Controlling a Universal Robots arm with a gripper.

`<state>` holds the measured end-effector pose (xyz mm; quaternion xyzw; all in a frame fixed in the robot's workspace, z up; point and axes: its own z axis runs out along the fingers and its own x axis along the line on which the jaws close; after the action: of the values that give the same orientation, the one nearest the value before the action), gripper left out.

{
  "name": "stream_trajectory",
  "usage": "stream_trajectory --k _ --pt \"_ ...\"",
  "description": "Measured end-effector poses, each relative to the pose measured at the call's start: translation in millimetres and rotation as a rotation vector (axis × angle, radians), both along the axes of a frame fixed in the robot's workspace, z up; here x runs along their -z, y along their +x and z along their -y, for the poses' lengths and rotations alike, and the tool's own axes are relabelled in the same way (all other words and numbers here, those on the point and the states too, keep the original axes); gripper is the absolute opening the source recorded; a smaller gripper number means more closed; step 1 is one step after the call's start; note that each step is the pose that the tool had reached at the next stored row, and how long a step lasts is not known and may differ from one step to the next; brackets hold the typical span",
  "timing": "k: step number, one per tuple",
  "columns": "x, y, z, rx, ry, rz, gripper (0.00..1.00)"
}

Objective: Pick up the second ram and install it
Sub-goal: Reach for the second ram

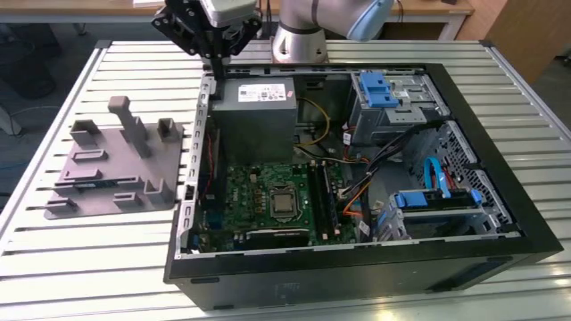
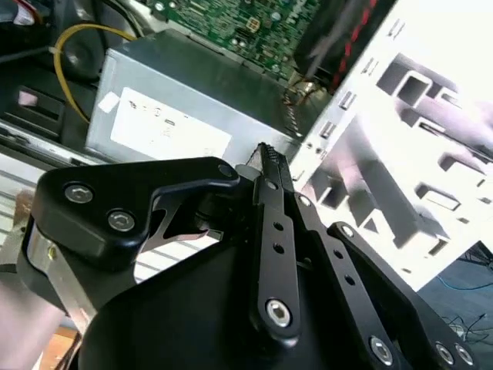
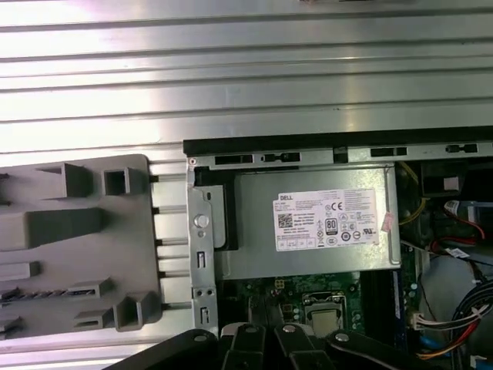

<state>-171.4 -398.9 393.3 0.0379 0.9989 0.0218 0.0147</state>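
The second ram (image 1: 89, 178) is a narrow dark stick lying in a slot of the grey fixture plate (image 1: 116, 167), on the exterior view's left of the open computer case. In the first wrist view the ram (image 3: 46, 293) is a dark strip in the plate (image 3: 77, 231). My gripper (image 1: 216, 70) hangs above the case's back corner by the power supply (image 1: 254, 107), well away from the ram. Its black fingers (image 2: 266, 166) meet at the tips with nothing between them. The green motherboard (image 1: 267, 194) has long black slots (image 1: 319, 194).
The black case wall (image 1: 357, 261) rings the motherboard. Blue drive brackets (image 1: 379, 90) and cable bundles (image 1: 384, 160) fill the exterior view's right half of the case. The fixture plate has upright posts (image 1: 125, 120). All of it rests on a slatted metal table (image 1: 80, 267).
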Motion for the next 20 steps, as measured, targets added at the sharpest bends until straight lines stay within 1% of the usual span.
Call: stream_trajectory --k 5,10,20 --pt "0.0 -16.2 0.0 0.000 0.0000 0.0003 0.10" --pt "0.1 -30.0 0.0 0.000 0.0000 0.0003 0.10" --pt "0.2 -63.6 0.0 0.000 -0.0001 0.0010 0.10"
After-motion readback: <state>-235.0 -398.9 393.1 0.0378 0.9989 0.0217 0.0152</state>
